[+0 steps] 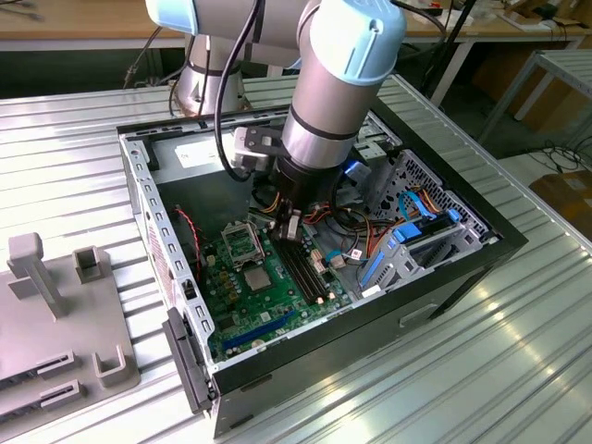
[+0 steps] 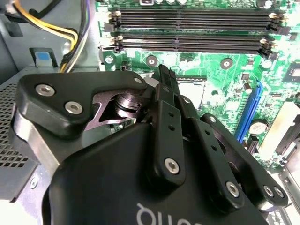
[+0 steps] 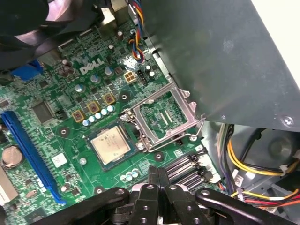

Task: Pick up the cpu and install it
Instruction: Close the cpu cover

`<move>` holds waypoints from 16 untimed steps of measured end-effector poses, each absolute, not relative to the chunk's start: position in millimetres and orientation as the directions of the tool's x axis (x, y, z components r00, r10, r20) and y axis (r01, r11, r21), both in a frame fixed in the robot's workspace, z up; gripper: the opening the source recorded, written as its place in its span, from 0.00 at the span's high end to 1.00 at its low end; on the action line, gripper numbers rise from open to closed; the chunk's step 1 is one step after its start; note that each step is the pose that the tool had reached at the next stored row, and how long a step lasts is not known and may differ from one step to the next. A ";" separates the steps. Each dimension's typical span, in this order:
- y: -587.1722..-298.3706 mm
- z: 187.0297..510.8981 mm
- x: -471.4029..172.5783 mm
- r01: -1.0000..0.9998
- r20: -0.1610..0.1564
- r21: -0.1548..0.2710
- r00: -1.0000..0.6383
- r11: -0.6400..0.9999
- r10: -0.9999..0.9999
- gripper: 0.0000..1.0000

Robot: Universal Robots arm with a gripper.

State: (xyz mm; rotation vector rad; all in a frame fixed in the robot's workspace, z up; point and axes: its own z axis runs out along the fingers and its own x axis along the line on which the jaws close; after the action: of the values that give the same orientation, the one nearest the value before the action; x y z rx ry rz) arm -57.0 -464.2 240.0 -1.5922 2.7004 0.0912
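The cpu (image 3: 110, 144), a flat square chip with a silver-grey top, lies level in its socket on the green motherboard (image 3: 70, 89), edge to edge with the socket's open square metal frame (image 3: 164, 117). In the exterior view the cpu (image 1: 257, 277) sits just in front of the open frame. My gripper (image 1: 291, 227) hangs inside the open computer case over the memory slots (image 1: 305, 268), a short way from the cpu. Its black fingers (image 3: 151, 176) are pressed together with nothing between them. In the second wrist view the gripper (image 2: 164, 77) covers the cpu.
Grey case walls (image 1: 370, 347) ring the board. Yellow and red cables (image 3: 248, 164) run beside the gripper. A blue slot (image 3: 28, 150) lies past the cpu, and a grey metal panel (image 3: 225, 56) overhangs the socket's open frame. A grey fixture (image 1: 55, 314) stands at the exterior view's left.
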 end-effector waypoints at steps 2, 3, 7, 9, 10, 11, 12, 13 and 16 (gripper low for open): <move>-463.1 240.0 -57.0 -0.877 -0.044 0.049 -0.479 0.477 -0.877 0.89; -462.7 240.0 -57.1 -0.878 -0.049 0.052 -0.478 0.475 -0.877 0.89; -461.7 240.0 -57.1 -0.879 -0.059 0.057 -0.476 0.473 -0.878 0.89; -461.7 240.0 -57.1 -0.879 -0.059 0.057 -0.476 0.473 -0.878 0.89; -461.7 240.0 -57.1 -0.879 -0.059 0.057 -0.476 0.473 -0.878 0.89; -461.7 240.0 -57.1 -0.879 -0.059 0.057 -0.476 0.473 -0.878 0.89; -461.7 240.0 -57.1 -0.879 -0.059 0.057 -0.476 0.473 -0.878 0.89; -461.7 240.0 -57.1 -0.879 -0.059 0.057 -0.476 0.473 -0.878 0.89; -461.7 239.9 -57.1 -0.879 -0.060 0.057 -0.476 0.473 -0.878 0.89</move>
State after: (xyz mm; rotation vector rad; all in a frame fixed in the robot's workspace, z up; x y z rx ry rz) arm -57.1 -461.7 239.9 -1.5970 2.6772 0.1245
